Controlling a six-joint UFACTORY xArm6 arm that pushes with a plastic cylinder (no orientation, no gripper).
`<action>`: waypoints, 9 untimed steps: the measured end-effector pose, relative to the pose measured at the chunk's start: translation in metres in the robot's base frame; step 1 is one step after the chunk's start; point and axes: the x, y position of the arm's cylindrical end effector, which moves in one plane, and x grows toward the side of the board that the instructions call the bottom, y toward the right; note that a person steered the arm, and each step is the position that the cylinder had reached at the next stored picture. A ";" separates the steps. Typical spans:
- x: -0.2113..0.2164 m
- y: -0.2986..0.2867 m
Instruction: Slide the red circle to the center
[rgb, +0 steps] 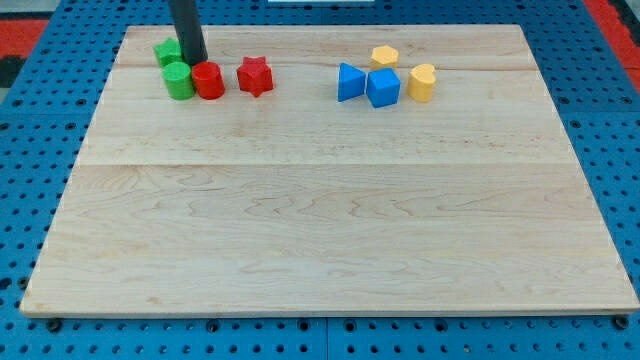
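Observation:
The red circle (208, 80) sits near the view's top left on the wooden board (330, 230). It touches a green circle (179, 81) on its left. A second green block (167, 51) lies just above them. A red star (256, 75) lies to the right of the red circle, a little apart. My tip (194, 60) stands just above the red circle, between it and the upper green block, close to or touching the red circle's top edge.
At the view's top right lie a blue triangle-like block (349, 82), a blue block (383, 88), a yellow hexagon (384, 56) and a yellow block (422, 82). A blue pegboard surrounds the board.

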 end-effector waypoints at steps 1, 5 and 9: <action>0.026 0.002; 0.058 0.069; 0.131 0.142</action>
